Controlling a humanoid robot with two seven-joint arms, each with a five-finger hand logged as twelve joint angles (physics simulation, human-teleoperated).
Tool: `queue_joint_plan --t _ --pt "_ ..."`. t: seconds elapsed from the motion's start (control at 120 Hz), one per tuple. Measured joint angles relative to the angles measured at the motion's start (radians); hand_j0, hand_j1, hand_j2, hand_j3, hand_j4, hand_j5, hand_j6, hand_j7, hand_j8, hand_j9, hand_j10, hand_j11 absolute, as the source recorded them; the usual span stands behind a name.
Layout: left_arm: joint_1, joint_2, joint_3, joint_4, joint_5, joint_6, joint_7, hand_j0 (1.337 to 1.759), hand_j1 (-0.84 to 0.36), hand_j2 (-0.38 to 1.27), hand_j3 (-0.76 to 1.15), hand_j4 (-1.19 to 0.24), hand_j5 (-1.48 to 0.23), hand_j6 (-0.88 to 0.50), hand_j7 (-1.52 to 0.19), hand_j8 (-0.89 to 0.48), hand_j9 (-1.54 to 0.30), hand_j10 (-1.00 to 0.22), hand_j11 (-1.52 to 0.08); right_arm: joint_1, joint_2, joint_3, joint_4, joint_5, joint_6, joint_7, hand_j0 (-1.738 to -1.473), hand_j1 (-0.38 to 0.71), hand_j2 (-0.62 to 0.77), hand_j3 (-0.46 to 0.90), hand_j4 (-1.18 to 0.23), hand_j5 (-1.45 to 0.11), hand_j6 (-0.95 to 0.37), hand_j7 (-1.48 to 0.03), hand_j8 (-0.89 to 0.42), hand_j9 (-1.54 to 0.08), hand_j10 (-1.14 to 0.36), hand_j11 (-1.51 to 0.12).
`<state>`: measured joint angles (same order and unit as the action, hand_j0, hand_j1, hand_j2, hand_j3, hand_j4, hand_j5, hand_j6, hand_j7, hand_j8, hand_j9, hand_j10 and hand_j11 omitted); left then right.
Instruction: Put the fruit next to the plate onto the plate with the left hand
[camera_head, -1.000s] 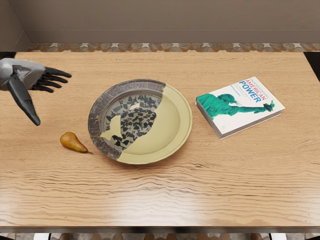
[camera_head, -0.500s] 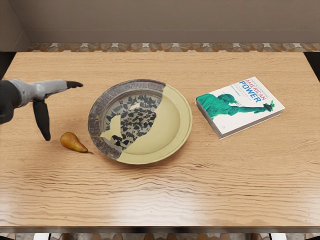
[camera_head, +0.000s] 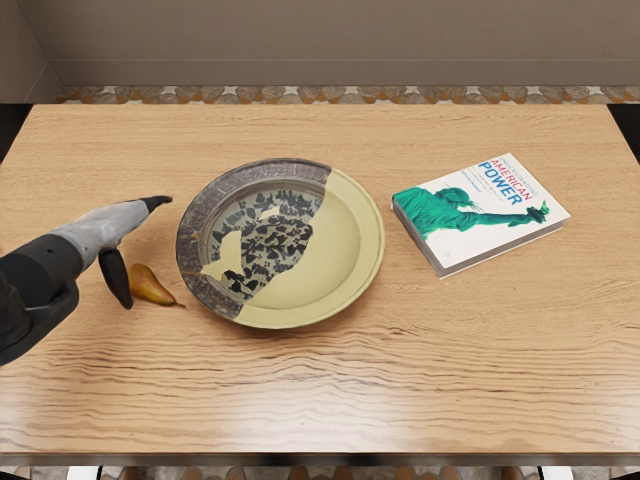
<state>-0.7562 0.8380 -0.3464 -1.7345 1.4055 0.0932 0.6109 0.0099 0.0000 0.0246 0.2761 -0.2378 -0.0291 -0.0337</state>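
A small brown pear (camera_head: 151, 286) lies on the wooden table just left of the plate (camera_head: 365, 240), its stem pointing right toward the rim. The plate is wide and shallow, cream with a dark patterned left half. My left hand (camera_head: 130, 245) reaches in from the lower left and hovers right over the pear, fingers spread: the thumb (camera_head: 116, 278) hangs down at the pear's left end and a finger points toward the plate's rim. It holds nothing. The right arm does not show.
A paperback book (camera_head: 480, 211) with a green statue cover lies on the table right of the plate. A wall runs along the table's far edge.
My left hand has come down and toward the near side, from up by the table's left edge to directly over the pear. Pear, plate and book have not moved.
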Motion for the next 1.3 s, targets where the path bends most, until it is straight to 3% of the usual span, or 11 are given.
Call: queue_joint_plan --t 0.633,0.908,1.3 --pt "0.038 -0.023 0.031 0.005 0.001 0.005 0.000 1.658 -0.21 0.10 0.00 -0.47 -0.61 -0.47 -0.61 -0.47 -0.61 -0.47 -0.61 -0.001 0.000 0.000 0.000 0.000 0.000 0.000 -1.658 -0.35 0.00 0.00 0.00 0.00 0.00 0.00 0.00 0.00 0.00 0.00" --pt "0.040 -0.019 0.032 0.006 -0.015 0.005 -0.001 1.656 -0.30 0.20 0.00 -0.58 -0.74 -0.58 -0.74 -0.54 -0.75 -0.53 -0.76 -0.001 0.000 0.000 0.000 0.000 0.000 0.000 -1.658 -0.35 0.00 0.00 0.00 0.00 0.00 0.00 0.00 0.00 0.00 0.00" --pt "0.026 -0.016 0.027 0.025 -0.067 0.003 0.000 1.656 -0.33 0.42 0.00 -0.70 -0.88 -0.70 -0.87 -0.58 -0.89 -0.63 -0.91 -0.002 0.000 0.000 0.000 0.000 0.000 0.000 -1.658 -0.35 0.00 0.00 0.00 0.00 0.00 0.00 0.00 0.00 0.00 0.00"
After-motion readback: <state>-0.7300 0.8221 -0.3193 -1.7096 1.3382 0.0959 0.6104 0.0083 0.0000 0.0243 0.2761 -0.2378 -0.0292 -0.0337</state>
